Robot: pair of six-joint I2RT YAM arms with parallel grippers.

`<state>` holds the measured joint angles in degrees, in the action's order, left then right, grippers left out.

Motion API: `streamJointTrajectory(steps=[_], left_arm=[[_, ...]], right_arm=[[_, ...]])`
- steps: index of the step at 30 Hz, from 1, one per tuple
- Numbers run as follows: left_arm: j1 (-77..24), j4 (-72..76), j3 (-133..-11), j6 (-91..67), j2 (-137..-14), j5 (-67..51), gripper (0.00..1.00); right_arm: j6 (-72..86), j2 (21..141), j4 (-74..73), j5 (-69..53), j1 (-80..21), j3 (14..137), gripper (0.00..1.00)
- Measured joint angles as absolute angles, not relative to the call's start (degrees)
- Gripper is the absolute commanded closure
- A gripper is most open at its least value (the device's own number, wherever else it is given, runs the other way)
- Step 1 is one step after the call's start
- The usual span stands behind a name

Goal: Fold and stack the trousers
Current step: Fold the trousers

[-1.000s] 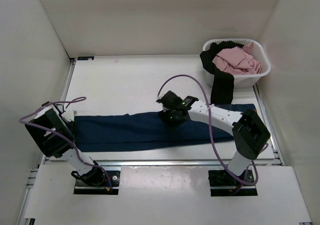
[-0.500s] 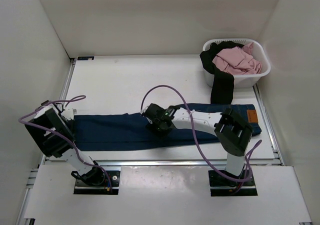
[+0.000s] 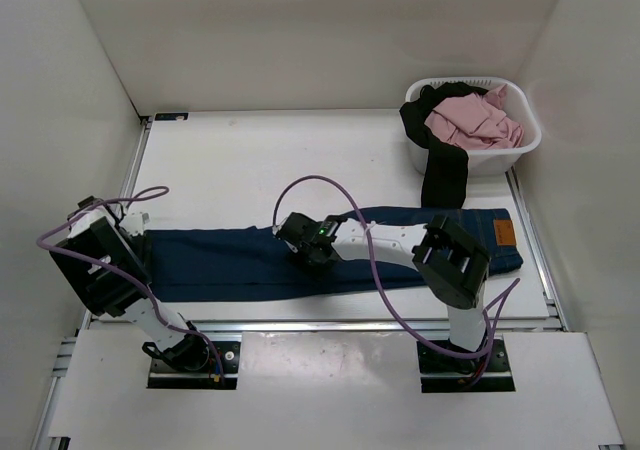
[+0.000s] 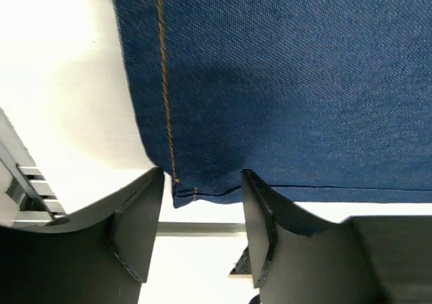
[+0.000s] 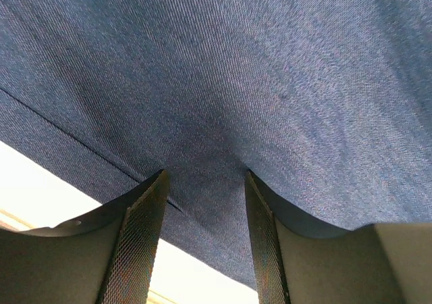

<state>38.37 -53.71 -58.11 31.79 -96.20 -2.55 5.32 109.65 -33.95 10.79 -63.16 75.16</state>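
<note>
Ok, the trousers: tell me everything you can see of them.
The trousers are dark navy denim with tan stitching, lying flat and full length across the near side of the table. The waistband, with its tan patch, points right; the hems lie left. The left gripper straddles a hem corner, open; the right gripper sits open on the middle. A black garment reaches the top edge.

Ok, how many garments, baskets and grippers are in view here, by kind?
Garments: 3 (navy jeans, black garment, pink garment)
Laundry basket: 1
Grippers: 2 (left gripper, right gripper)
Total: 6
</note>
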Motion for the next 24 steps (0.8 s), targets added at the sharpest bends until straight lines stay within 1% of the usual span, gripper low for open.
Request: streamJointTrajectory(steps=[2, 3, 7, 11, 13, 14, 16, 17, 19, 21, 22, 24], left_arm=[[38.37, -53.43, -58.39, 31.68, -96.23, -2.44, 0.58], [38.37, -53.36, -58.39, 31.62, -96.23, -2.44, 0.68], [38.37, -53.30, -58.39, 31.55, -96.27, -2.39, 0.68], [38.37, -53.30, -58.39, 31.44, -96.27, -2.39, 0.76], [38.37, -53.30, -58.39, 31.46, -96.27, -2.37, 0.76], [38.37, -53.30, -58.39, 31.46, -96.27, -2.33, 0.75], [38.35, -53.28, -58.39, 31.53, -96.14, -2.20, 0.58], [38.35, -53.28, -58.39, 31.48, -95.96, -1.96, 0.55], [38.35, -53.21, -58.39, 31.64, -95.33, -1.80, 0.55], [38.35, -53.10, -58.39, 31.75, -94.61, -1.67, 0.62], [38.35, -53.04, -58.41, 31.86, -94.45, -1.61, 0.71], [38.35, -52.80, -58.41, 32.10, -94.45, -1.45, 0.83]], right_arm=[[5.08, 109.65, -34.09, 10.79, -63.35, 75.61, 0.46], [4.86, 109.62, -34.06, 10.76, -63.51, 75.81, 0.46], [3.90, 108.95, -34.24, 10.37, -65.28, 76.09, 0.47], [3.64, 108.33, -34.68, 10.11, -66.96, 76.31, 0.47], [3.55, 108.33, -34.89, 9.91, -67.42, 76.36, 0.47], [3.49, 108.33, -35.00, 9.91, -67.46, 76.36, 0.45], [3.40, 108.33, -35.29, 9.91, -67.48, 76.36, 0.42], [3.36, 108.33, -35.42, 9.91, -67.48, 76.38, 0.38], [3.25, 108.33, -35.57, 9.91, -67.42, 76.38, 0.37], [3.11, 108.42, -35.70, 9.91, -67.37, 76.51, 0.37], [3.07, 108.53, -35.81, 9.91, -67.35, 76.66, 0.37], [2.79, 109.08, -35.88, 9.93, -67.35, 77.19, 0.40]])
